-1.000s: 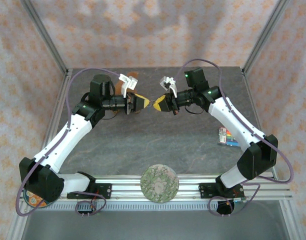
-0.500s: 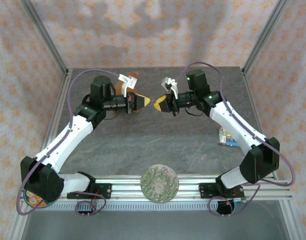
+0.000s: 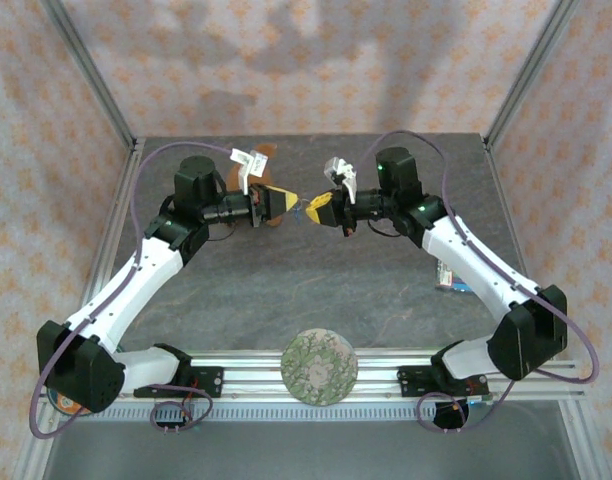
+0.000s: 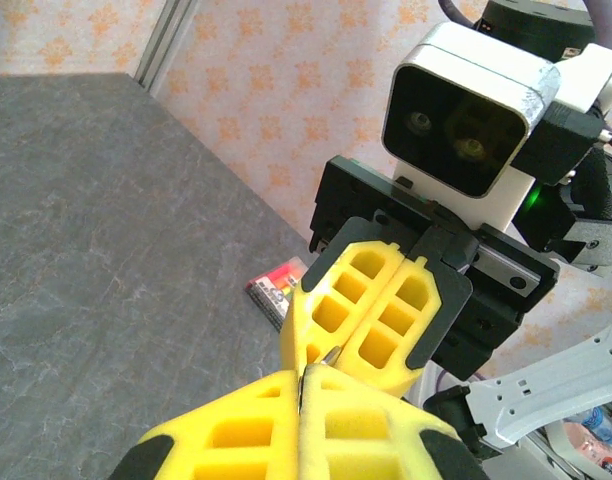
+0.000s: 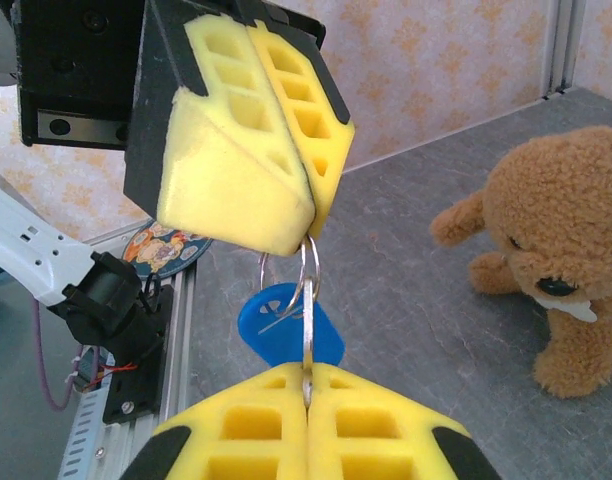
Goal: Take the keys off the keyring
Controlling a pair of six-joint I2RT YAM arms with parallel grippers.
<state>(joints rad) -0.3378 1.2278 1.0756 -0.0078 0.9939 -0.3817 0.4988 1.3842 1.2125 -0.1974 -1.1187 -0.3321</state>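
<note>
Top view, grippers: the left gripper (image 3: 283, 203) and right gripper (image 3: 319, 209) meet tip to tip in the air over the far part of the table (image 3: 286, 290), each with its fingers pressed together.
Top view, keyring: the keyring (image 3: 303, 207) is a tiny speck bridging the two tips. The keys are too small to tell apart here.
Top view, surroundings: a teddy bear (image 3: 270, 220) sits just behind the left gripper. A multicoloured packet (image 3: 446, 272) lies well apart, partly under the right arm.
Left wrist view: its own yellow fingers are closed, with a small metal tip poking out at the seam. The right gripper faces it, closed and almost touching. The ring's loop is hidden.
Right wrist view, hold: the left gripper is clamped on the top of the ring. The right gripper is clamped on a thin metal edge below, seemingly a metal key seen edge-on.
Right wrist view, keys: the blue key (image 5: 286, 325) hangs free from the ring between the grippers.
Handling, judged: light, stiff, slick metal on a springy split ring. It is likely to slip or twist in foam fingers, so grip a key by its flat head and the ring by its rim.
View difference: only the right wrist camera separates ring from key, while the top view gives the layout across the table.
</note>
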